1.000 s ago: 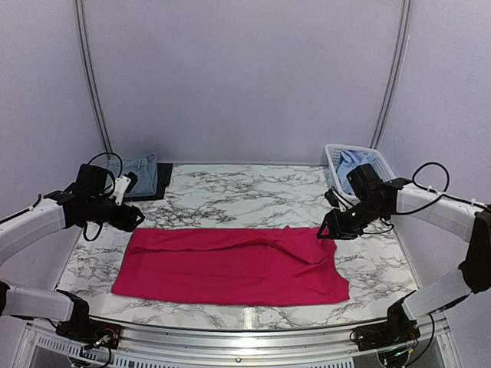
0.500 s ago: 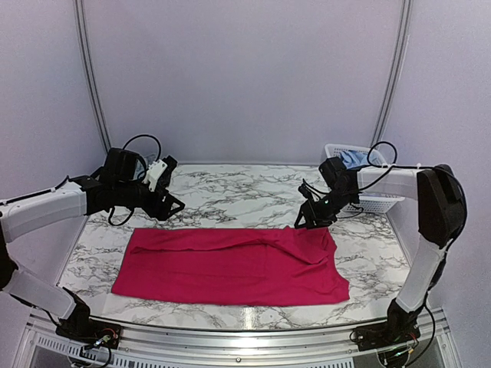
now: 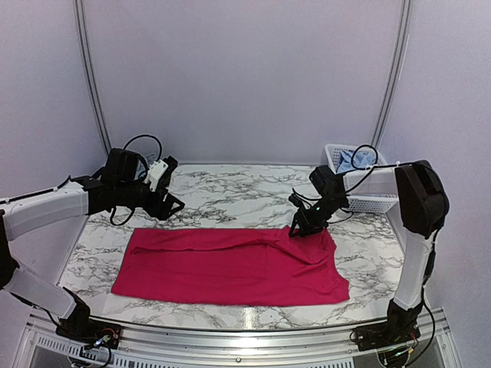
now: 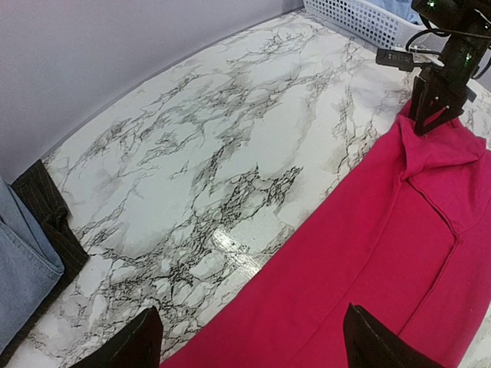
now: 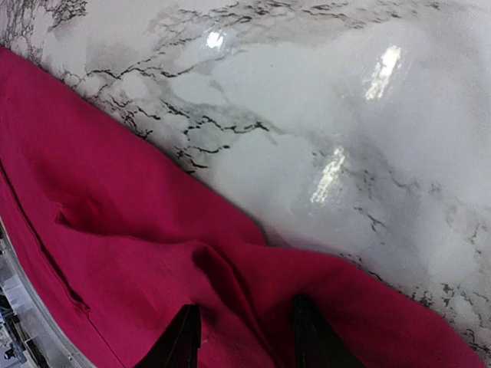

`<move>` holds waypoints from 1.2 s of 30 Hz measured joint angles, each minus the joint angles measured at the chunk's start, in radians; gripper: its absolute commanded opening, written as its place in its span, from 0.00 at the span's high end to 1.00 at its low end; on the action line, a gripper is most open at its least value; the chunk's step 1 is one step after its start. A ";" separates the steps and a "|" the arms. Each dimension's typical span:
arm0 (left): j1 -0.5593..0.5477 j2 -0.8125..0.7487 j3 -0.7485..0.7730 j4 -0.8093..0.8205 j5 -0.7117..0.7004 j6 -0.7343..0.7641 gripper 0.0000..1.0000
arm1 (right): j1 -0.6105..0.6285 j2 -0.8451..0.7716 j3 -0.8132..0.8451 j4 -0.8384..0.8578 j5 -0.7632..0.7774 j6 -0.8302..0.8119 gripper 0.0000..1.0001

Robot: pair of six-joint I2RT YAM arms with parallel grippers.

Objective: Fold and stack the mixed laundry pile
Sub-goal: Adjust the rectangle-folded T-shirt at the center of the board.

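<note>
A bright pink-red T-shirt [image 3: 230, 264] lies flat in a long folded band across the near half of the marble table. My left gripper [image 3: 173, 207] hangs open high up near the shirt's far left edge [image 4: 368, 253], nothing between its fingers [image 4: 253, 345]. My right gripper [image 3: 299, 228] is down on the shirt's far right corner [image 5: 115, 230]. Its jaws [image 5: 245, 337] stand partly apart, astride a raised ridge of the cloth, fingertips pressed into the fabric. The left wrist view also shows that gripper [image 4: 433, 103] on the corner.
A white slatted basket [image 3: 360, 201] stands at the back right with a light blue shirt [image 3: 357, 159] in it. At the back left a faded denim piece [image 4: 19, 261] lies on a dark garment [image 4: 50, 211]. The table's front rail [image 3: 245, 314] runs just below the shirt.
My left arm swung in from the left side to the shirt's far edge. The right gripper moved left along the far edge onto the shirt's corner and its jaws narrowed.
</note>
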 measured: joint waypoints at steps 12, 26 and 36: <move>0.000 0.007 0.000 0.003 -0.018 0.014 0.16 | 0.024 -0.034 0.001 -0.031 -0.021 -0.008 0.65; 0.000 0.010 0.000 0.003 -0.023 0.013 0.15 | 0.024 -0.111 0.002 -0.057 0.019 -0.003 0.67; 0.000 0.010 0.000 0.003 -0.023 0.014 0.15 | 0.024 0.005 0.021 -0.055 0.060 -0.011 0.67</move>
